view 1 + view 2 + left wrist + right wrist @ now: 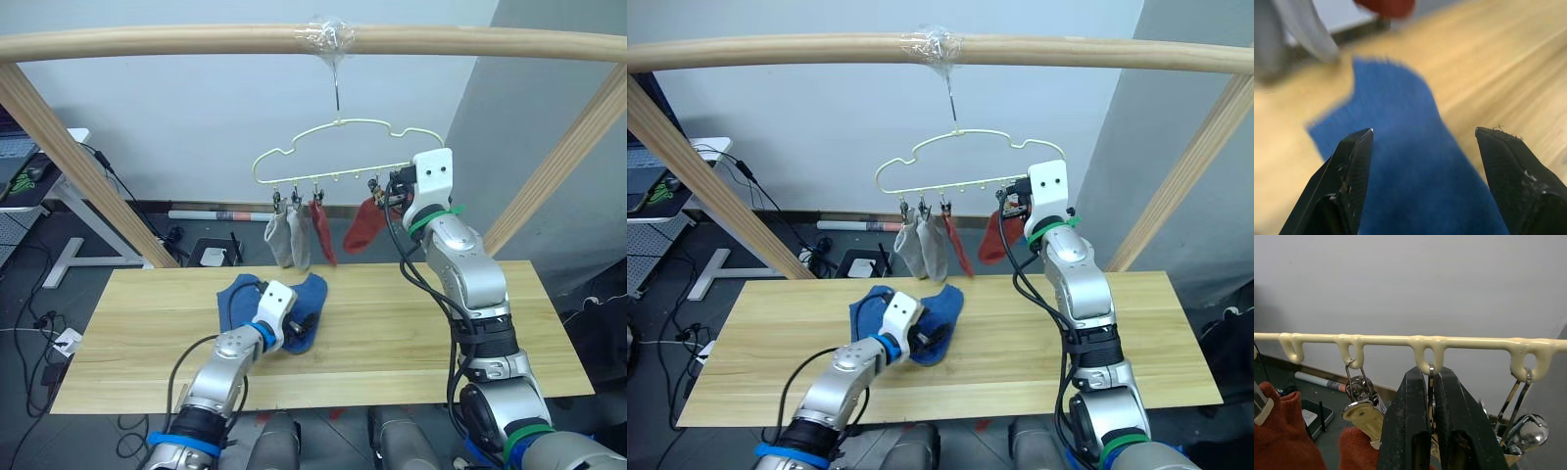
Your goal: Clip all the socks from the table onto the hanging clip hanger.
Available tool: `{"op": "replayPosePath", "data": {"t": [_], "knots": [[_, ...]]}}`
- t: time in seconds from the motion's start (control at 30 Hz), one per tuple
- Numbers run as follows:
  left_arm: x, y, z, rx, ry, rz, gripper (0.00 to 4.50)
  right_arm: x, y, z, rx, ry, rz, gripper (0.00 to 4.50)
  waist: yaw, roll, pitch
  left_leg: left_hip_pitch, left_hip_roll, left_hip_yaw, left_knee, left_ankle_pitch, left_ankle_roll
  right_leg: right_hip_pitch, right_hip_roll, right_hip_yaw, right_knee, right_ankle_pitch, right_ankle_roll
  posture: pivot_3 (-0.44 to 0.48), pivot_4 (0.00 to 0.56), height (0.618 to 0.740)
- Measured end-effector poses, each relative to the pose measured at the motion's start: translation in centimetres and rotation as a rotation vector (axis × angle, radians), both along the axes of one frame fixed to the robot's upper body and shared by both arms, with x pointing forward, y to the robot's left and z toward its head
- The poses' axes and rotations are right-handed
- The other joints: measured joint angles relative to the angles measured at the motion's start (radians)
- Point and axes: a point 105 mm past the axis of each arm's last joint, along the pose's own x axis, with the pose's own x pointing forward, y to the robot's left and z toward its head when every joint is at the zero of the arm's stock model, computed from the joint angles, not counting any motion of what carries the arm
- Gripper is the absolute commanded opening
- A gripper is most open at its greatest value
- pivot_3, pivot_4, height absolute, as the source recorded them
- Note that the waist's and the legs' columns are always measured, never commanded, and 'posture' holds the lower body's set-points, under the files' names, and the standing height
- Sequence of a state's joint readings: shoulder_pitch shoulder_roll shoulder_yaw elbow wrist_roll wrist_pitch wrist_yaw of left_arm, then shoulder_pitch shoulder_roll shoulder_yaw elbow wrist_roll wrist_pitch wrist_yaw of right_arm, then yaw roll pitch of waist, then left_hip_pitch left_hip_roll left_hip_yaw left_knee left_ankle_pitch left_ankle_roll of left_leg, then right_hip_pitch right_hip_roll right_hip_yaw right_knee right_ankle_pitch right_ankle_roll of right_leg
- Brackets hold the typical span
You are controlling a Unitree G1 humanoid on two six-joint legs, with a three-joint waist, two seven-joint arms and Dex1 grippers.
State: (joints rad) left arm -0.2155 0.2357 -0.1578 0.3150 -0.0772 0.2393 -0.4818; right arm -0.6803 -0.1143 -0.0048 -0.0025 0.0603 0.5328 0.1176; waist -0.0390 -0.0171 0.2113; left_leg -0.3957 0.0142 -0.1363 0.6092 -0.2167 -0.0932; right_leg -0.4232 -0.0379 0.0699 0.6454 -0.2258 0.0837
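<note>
Two blue socks [238, 297] [310, 292] lie bunched on the table [402, 328]. My left gripper [306, 321] hovers open just over the nearer blue sock [1415, 166], its fingers straddling the sock without touching it. The clip hanger [333, 171] hangs from the top pole. Clipped to it are two grey socks [279, 238] [300, 237] and a rust-red sock [321, 233]. A second rust-red sock [364, 227] hangs by my right gripper [385, 192], which is raised to the hanger's bar [1474, 341] and shut on a metal clip [1430, 382].
A round wooden pole [196, 41] crosses overhead, with slanted poles at the left [78, 162] and right [558, 166]. A free clip [1520, 423] hangs beside my right gripper. Cables and a desk leg [69, 257] are on the floor at the left.
</note>
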Motion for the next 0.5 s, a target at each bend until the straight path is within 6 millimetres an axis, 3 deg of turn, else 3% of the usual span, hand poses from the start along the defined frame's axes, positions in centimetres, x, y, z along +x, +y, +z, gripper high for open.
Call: {"op": "replayPosePath", "data": {"t": [0.17, 0.3, 0.5], "knots": [[2.0, 0.1, -0.6, 0.074, -0.034, 0.045, 3.46, -0.3, -0.1, 0.2, 0.0, 0.001, -0.01, 0.02, 0.003, 0.0, 0.0, 0.0, 0.0, 0.0, 0.0, 0.0, 0.0, 0.0, 0.0, 0.0, 0.0, 0.0, 0.001, 0.001, 0.163, 0.74], [2.4, 0.5, -0.8, 0.113, -0.037, 0.035, 2.62, -0.4, -0.4, 0.5, -0.005, 0.0, -0.019, 0.0, -0.003, 0.0, 0.0, 0.0, 0.0, 0.0, 0.0, 0.0, 0.0, 0.0, 0.0, 0.0, 0.0, 0.0, 0.0, -0.011, 0.166, 0.74], [1.8, 0.8, -1.1, 0.104, -0.022, 0.017, 0.86, -0.7, -0.8, 0.3, -0.007, 0.012, -0.03, 0.0, -0.008, 0.0, -0.001, 0.001, 0.0, 0.0, 0.0, 0.0, 0.0, 0.002, 0.0, 0.0, 0.0, 0.0, 0.001, -0.011, 0.166, 0.74]]}}
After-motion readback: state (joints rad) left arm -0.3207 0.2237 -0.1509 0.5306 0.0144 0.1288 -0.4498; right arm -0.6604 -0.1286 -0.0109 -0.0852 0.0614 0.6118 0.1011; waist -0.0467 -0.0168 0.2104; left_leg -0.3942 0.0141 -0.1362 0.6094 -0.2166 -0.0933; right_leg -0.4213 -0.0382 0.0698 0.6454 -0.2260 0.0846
